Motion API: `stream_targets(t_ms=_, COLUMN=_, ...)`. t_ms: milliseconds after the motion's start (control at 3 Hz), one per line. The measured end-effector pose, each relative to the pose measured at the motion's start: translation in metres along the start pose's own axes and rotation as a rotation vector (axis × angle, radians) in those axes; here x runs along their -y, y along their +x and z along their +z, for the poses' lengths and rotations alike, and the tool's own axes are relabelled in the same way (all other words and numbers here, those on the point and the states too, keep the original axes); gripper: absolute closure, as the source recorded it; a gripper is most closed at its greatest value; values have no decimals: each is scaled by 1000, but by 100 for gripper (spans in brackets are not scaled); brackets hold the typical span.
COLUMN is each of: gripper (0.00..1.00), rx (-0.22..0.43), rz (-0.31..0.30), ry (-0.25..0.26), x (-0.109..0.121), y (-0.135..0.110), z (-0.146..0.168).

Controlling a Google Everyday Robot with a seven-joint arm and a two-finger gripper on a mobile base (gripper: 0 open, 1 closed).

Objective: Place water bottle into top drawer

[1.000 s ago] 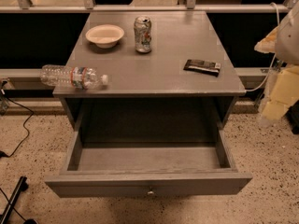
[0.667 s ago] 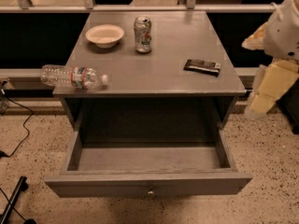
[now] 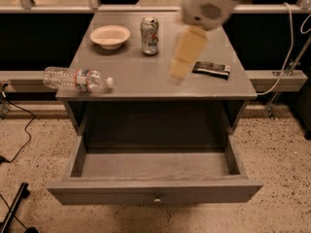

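The water bottle (image 3: 77, 79) lies on its side at the left front edge of the grey cabinet top (image 3: 146, 76), white cap pointing right, its base overhanging the left edge. The top drawer (image 3: 154, 169) is pulled open below, empty inside, with a small round knob (image 3: 157, 198) at the centre of its front panel. My gripper (image 3: 181, 64) hangs blurred above the middle of the cabinet top, to the right of the bottle and apart from it.
A dented silver soda can (image 3: 149, 35) and a cream bowl (image 3: 110, 36) stand at the back of the top. A dark flat packet (image 3: 211, 69) lies at the right. Cables run over the speckled floor at left and hang at right.
My arm has swung from the right edge of the view leftward to over the middle of the cabinet top. The bottle, can, bowl and drawer have not moved.
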State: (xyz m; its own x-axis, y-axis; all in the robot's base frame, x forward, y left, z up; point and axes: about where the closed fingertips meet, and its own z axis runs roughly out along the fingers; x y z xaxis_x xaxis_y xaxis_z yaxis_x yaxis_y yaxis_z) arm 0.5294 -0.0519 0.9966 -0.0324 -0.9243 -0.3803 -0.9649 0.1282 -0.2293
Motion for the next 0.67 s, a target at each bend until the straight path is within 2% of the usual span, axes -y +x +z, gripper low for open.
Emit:
stream_targets(t_ms=333, gripper=0, rx=15, rz=-37, ry=-12, x=-1, y=-25, z=8)
stream_targets(t_ms=667, gripper=0, rx=13, rz=-30, ry=-8, x=-1, y=-20, z=6)
